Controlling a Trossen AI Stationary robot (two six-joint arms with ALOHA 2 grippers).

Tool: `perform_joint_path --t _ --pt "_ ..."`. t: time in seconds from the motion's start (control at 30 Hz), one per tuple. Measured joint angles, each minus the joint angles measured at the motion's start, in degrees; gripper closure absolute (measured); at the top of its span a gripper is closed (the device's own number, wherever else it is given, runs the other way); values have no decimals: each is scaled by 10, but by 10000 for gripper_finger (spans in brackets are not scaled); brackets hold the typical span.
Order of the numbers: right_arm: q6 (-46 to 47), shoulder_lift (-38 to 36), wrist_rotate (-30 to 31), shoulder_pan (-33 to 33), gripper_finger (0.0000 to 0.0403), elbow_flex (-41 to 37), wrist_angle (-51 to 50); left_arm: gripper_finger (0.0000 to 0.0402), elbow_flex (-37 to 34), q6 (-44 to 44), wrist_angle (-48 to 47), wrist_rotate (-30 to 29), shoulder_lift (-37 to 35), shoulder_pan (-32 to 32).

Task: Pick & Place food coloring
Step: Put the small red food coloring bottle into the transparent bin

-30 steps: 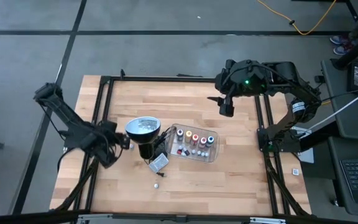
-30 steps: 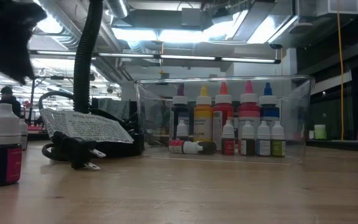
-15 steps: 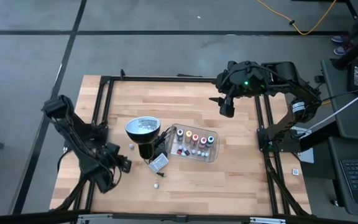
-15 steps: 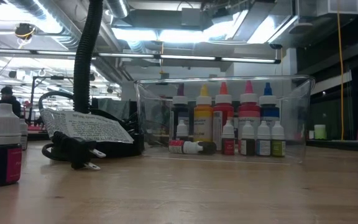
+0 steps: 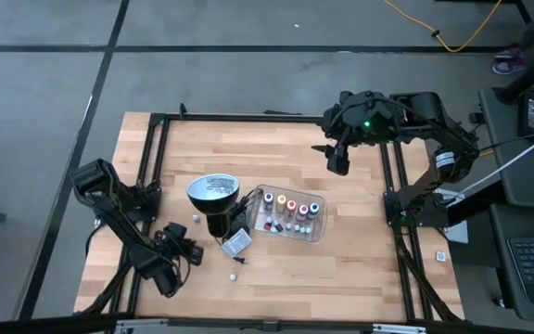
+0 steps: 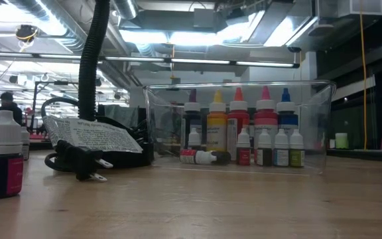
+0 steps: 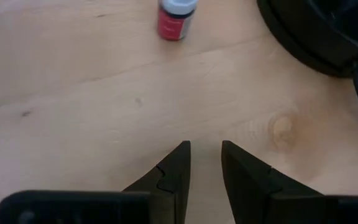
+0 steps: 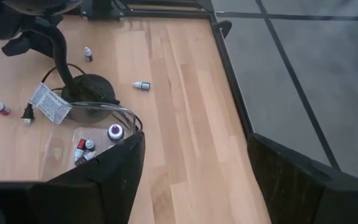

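Note:
Several tiny food coloring bottles [image 6: 239, 133] stand in a clear tray [image 5: 290, 215] at mid-table. Loose ones rest on the wood: a white-capped one [image 5: 195, 219] left of the lamp, another [image 5: 233, 276] near the front edge, and a magenta-labelled one [image 6: 2, 159] standing upright. My left gripper [image 5: 191, 250] hovers low at the near left. Its fingers [image 7: 205, 163] are a narrow gap apart with only bare wood between them, and a red-labelled bottle [image 7: 178, 14] lies ahead of them. My right gripper [image 5: 337, 158] waits raised at the far right, open [image 8: 194, 180] and empty.
A black lamp with a round silvery head [image 5: 213, 190] stands left of the tray. Its base [image 7: 319, 31], cord, plug [image 6: 78, 166] and paper tag [image 5: 237, 242] lie close to my left gripper. A black frame rail [image 5: 151, 186] runs around the table.
My left gripper has gone from beside the lamp toward the table's near edge and down, tipping a little. It carries nothing. No bottle has moved.

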Motion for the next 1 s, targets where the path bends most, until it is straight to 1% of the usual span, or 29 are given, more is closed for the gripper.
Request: perform_joint_path --t 0.07,0.17,0.3,0.43,0.53,0.63,0.8,0.93,1.0 --pt "0 0 0 0 118 0 -5 315 0 -38 0 3 -2 0" --pt "4 0 0 0 118 0 -8 312 -1 -66 2 -1 -5 -2" --pt "15 0 0 0 118 0 -10 298 0 -67 -1 21 -9 12" --pt "16 0 0 0 118 0 -17 277 2 -66 -30 30 -8 23" --pt "16 0 0 0 118 0 -18 262 0 -45 -54 26 -6 34" --pt "16 0 0 0 118 0 -18 254 -2 -29 -72 22 -6 52" --pt "22 0 0 0 118 0 -18 257 -5 19 -82 -20 13 102" --pt "30 0 1 0 118 0 -18 262 0 68 -68 -28 42 137" --pt "30 0 1 0 118 0 -19 263 5 71 -67 -32 55 144"
